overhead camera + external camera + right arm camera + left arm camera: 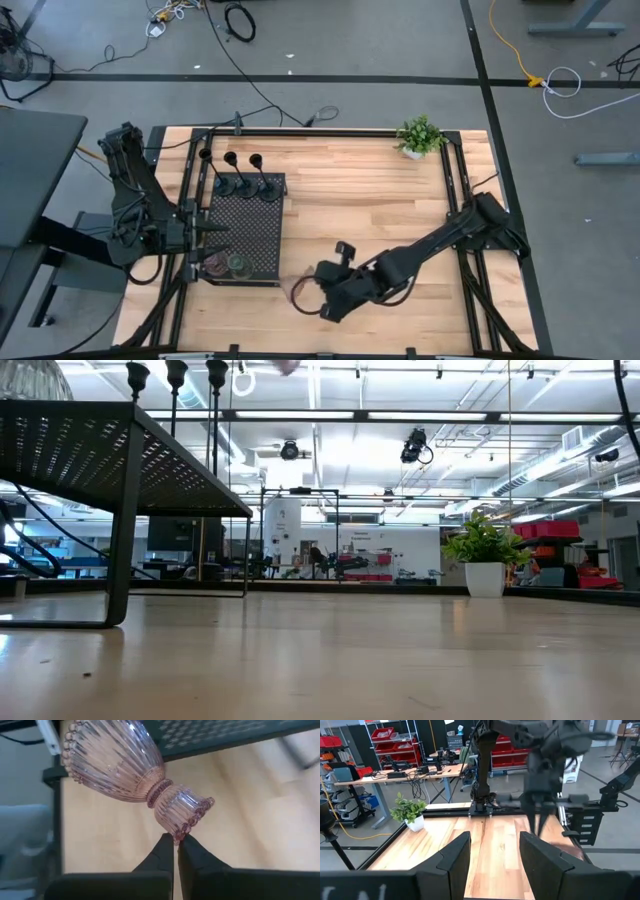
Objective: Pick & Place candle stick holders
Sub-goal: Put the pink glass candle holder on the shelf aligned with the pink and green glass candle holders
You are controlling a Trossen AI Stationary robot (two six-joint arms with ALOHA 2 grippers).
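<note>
Tall holders (240, 175) on tray (250, 235), plant (419, 135) opposite.

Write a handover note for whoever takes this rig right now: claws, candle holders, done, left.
Right claw: shut, pinching the rim of the pink holder, just right of the black tray.
Left claw: open, empty, waiting at the tray's left edge.
On the tray: three tall black holders along the back, two squat holders at the front.
Done: five are on the tray.
Left: only the pink one is off it.
</note>
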